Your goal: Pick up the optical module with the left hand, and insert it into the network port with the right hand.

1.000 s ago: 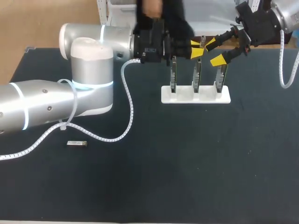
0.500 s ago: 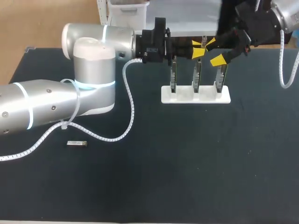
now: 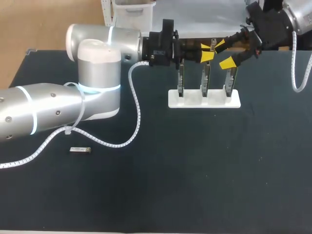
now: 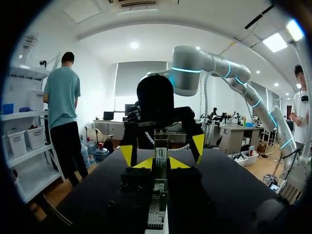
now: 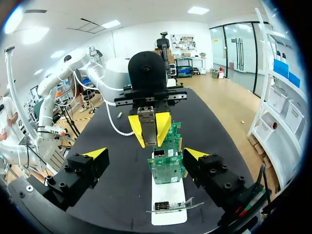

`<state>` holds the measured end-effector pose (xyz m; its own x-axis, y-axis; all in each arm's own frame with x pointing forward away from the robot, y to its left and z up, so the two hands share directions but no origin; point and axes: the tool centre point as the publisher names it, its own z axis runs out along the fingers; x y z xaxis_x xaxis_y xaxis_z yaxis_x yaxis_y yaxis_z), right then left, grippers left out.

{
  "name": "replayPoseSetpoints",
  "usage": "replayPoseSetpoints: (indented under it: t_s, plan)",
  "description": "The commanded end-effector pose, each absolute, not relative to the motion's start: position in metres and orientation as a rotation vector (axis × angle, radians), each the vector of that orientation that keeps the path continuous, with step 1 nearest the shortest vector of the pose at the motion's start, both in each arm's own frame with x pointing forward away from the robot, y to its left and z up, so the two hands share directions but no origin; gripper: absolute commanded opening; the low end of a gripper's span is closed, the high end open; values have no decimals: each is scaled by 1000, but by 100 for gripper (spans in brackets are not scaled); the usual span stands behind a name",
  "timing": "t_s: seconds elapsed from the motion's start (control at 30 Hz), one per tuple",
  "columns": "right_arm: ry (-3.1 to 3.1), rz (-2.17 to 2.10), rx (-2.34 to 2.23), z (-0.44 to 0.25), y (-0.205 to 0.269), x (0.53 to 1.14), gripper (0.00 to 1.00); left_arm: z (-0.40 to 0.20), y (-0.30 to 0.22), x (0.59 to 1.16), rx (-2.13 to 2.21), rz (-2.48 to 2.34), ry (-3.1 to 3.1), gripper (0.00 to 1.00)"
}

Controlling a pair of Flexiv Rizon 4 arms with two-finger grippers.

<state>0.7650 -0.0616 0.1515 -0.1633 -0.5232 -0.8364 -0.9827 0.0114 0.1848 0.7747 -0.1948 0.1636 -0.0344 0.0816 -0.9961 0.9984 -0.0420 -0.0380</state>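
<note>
Hand-over above the card stand. The left tool is pinched on the module from two sides, with the module's free end pointing up. The right tool's fingers are spread wide and stand either side of the module without touching it. Below both tools, three cards are held upright in a white stand. The port is probably the small metal cage on the nearest card's upper edge. A second module lies well apart on the surface, near the left arm. The step in hand, as judged, is passing the module from left to right. To do it well, the right tool should advance until its fingers flank the module's free end, squarely and clear of the left tool. It should close firmly before the left tool lets go. A skewed grip would likely misalign the module with the port, and the cards just beneath leave little room for a drop.
</note>
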Motion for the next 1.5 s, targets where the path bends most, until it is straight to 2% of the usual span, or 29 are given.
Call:
replayPoseSetpoints:
  t_s: [0.03,1.5]
  plan:
    - [1737,1058,-1543,152,-62,762,100,163,-194,777,1288,-1232,1275,0]
    - [1737,1058,-1543,152,-62,762,100,157,-193,778,1268,-1269,1283,0]
